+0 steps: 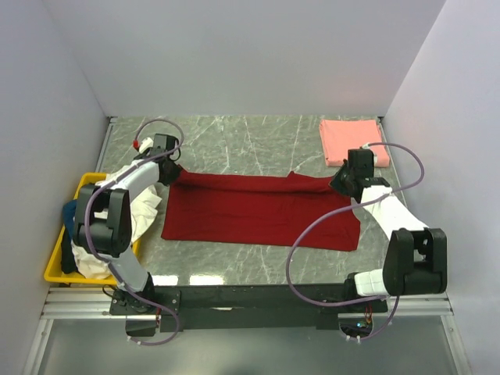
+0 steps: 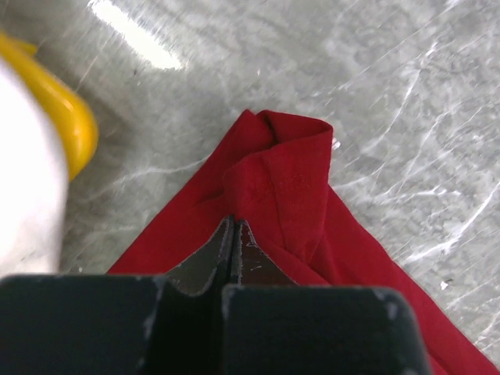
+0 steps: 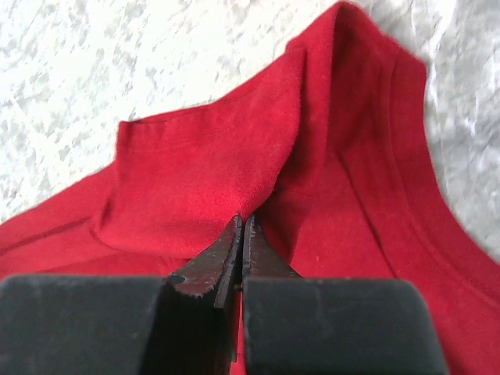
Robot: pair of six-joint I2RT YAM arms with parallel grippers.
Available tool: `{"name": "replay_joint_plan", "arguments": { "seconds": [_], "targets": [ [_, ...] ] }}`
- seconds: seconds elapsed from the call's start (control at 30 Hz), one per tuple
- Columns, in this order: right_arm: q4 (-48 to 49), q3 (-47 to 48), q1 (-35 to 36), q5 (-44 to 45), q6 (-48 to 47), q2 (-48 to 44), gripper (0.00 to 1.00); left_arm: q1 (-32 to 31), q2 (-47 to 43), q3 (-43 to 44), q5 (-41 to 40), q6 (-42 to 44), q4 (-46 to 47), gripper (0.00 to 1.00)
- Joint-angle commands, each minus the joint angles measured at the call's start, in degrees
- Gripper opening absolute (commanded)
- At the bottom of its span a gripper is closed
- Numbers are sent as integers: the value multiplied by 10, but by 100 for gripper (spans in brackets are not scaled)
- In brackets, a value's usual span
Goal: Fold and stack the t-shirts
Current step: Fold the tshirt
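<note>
Pinches upper-left corner of the dark red cloth t-shirt (image 1: 262, 215) in closed left gripper (image 2: 234, 226). Clamps upper-right corner in closed right gripper (image 3: 241, 223).

Shot from high behind arm bases (image 1: 134, 300), down over whole table (image 1: 258, 141), and from each wrist, close along own fingers (image 2: 205, 264) onto opposite far corners of dark red t-shirt (image 1: 262, 211), common to all.
</note>
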Motion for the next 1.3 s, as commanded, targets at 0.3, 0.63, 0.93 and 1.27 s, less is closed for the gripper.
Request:
{"name": "replay_joint_plan", "arguments": {
  "seconds": [0.3,0.63,0.93,1.27],
  "targets": [
    [19,-55,-26,-9,8,-82,0,2,-83,-62,19,-24,33,1],
    [20,-80,-44,-25,11,-108,0,-1,-117,-107,20,-24,36,1],
    [29,-113,-64,-62,6,-121,28,-2,-148,-130,33,-19,34,35],
    [28,-35,-37,-83,4,-76,52,-5,-161,-84,55,-16,18,52]
  ]
}}
